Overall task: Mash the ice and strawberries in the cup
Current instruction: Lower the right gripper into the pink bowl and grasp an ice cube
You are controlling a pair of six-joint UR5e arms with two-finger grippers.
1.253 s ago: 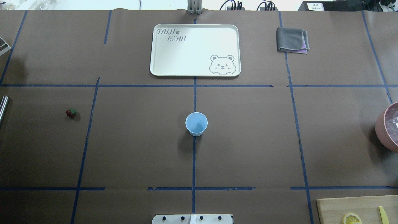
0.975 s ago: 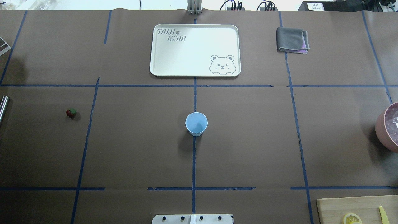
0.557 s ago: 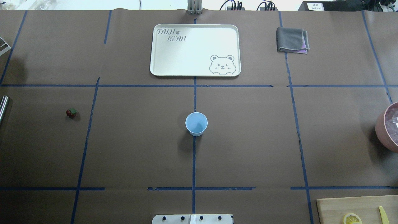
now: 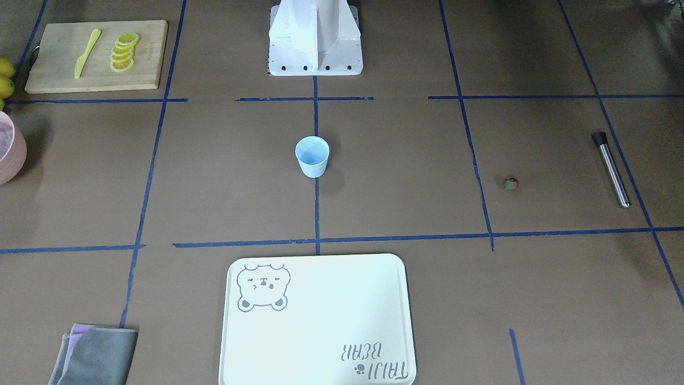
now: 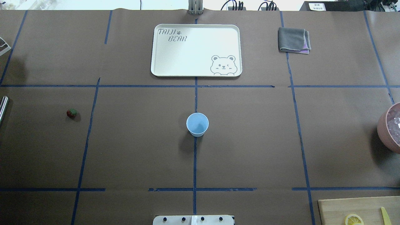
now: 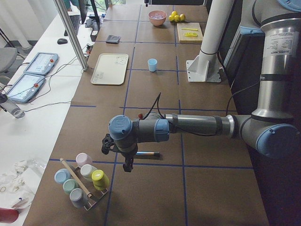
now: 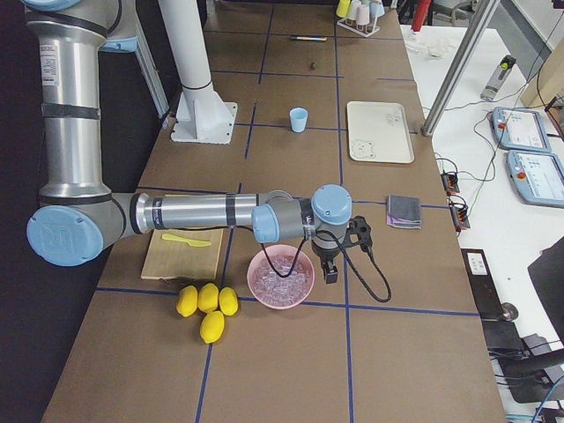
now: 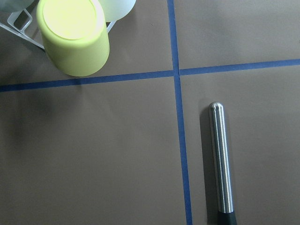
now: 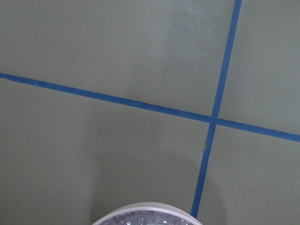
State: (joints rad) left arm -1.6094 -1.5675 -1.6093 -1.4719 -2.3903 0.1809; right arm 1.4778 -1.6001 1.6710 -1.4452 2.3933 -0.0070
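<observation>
Left tool [image 6: 127, 165] near the steel rod [image 8: 221, 159], right tool [image 7: 329, 271] beside the bowl [image 7: 280, 305] of ice [image 7: 280, 280]; both spread wide. Risk: slick ice slips free.

The cream tray [image 5: 193, 53] at the middle of the bench's [image 5: 250, 140] far edge reads "TAIJI BEAR" in grey letters at one corner. A white label [image 5: 317, 6] beyond the far right corner bears print too small to read.

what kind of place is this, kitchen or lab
Most likely a robotics lab, not a kitchen: a paper-covered table gridded with blue tape, the left arm over it, and control tablets on the side bench.
</observation>
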